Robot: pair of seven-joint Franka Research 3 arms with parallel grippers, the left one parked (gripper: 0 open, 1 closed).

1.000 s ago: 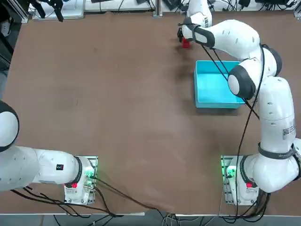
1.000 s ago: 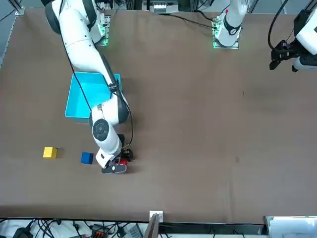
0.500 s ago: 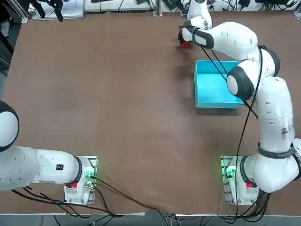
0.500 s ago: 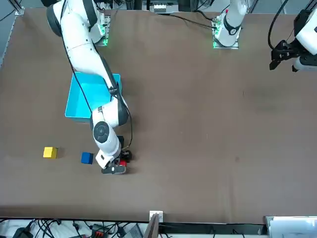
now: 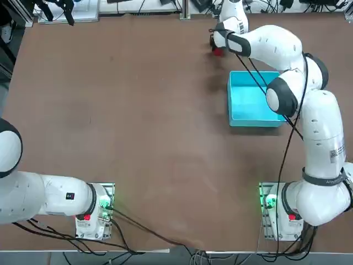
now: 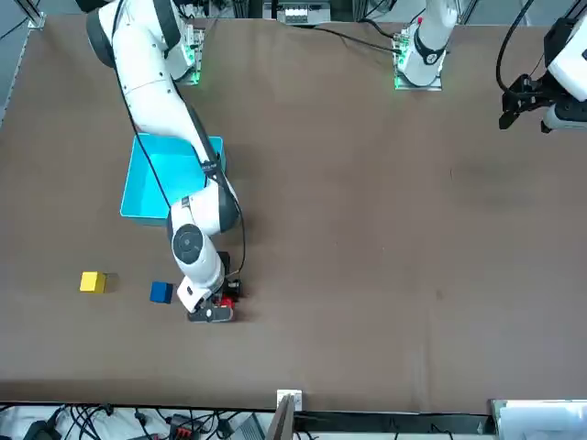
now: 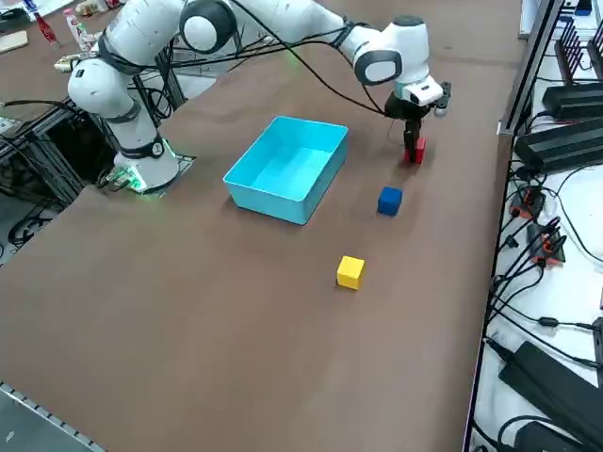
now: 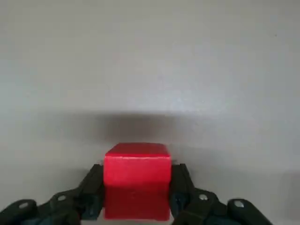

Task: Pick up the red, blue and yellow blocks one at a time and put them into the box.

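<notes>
In the top view the right arm's wrist covers most of the red block — only a sliver shows beside the right gripper. The blue and yellow blocks do not show there at all, and the arm's forearm hides the far right corner of the box. In the front view the same arm crosses the box's near wall. In the wrist view the fingers are cut off at the frame edge — whether the block rests on the table cannot be told.

No readable text, label, brand or number shows on anything here.
</notes>
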